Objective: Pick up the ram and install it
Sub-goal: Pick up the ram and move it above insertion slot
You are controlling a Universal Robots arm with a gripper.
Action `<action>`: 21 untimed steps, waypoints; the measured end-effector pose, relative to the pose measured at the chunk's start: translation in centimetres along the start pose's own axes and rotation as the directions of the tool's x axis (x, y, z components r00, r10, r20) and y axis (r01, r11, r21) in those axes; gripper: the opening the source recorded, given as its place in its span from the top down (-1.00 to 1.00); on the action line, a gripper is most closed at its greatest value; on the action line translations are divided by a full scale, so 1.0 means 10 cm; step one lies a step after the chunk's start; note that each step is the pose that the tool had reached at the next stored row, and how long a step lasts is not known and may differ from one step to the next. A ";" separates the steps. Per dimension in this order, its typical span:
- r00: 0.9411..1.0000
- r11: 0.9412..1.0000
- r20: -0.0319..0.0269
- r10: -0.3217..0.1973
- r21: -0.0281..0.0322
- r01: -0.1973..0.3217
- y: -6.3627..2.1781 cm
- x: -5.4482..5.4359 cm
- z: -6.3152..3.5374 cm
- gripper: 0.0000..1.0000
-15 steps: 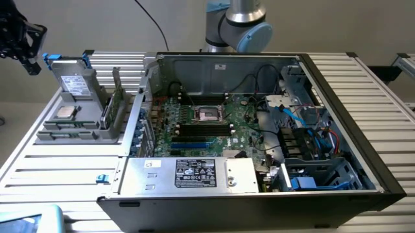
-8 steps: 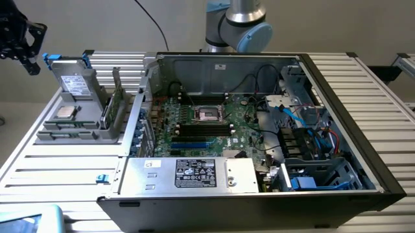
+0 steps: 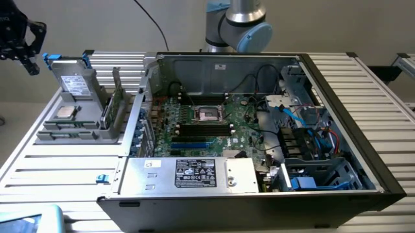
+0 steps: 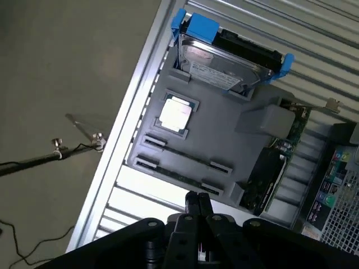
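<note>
Hovering shut and empty, the pincer [image 4: 197,198] hangs above the grey holder [image 4: 219,134], where the ram [image 4: 185,154] lies slotted beside the processor [image 4: 176,114], clear of its tips.

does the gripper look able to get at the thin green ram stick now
Probably yes: nothing covers the thin green ram stick, and the black gripper hangs near the grey plastic holder, though its jaws are shut.

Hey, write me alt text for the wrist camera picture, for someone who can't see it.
The shut pincer hangs near a grey parts holder on a slatted table. The holder carries the ram, a silver processor chip, a hard drive in blue brackets and an expansion card.
</note>
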State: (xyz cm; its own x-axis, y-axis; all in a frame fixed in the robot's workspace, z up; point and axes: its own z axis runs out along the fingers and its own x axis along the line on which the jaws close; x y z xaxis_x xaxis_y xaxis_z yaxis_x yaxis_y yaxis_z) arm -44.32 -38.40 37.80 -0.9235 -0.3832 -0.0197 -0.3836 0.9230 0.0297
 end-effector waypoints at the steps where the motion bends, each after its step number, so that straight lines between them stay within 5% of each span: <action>1: 1.000 1.000 -0.001 -0.018 0.000 0.018 0.000 0.00 0.000 0.78; 6: 0.994 0.994 -0.004 -0.108 -0.001 0.108 0.000 0.00 0.001 0.78; 11: 0.980 0.980 -0.007 -0.198 -0.003 0.198 0.000 0.00 0.002 0.78; 15: 0.963 0.963 -0.009 -0.268 -0.004 0.268 0.000 0.00 0.002 0.78; 21: 0.928 0.928 -0.012 -0.372 -0.006 0.372 0.000 0.00 0.003 0.78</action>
State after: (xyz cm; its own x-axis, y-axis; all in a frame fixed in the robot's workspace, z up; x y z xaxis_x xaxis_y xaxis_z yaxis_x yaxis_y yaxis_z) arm -44.32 -38.40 37.77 -0.7148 -0.6991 -0.0173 -0.6993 0.7144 0.0262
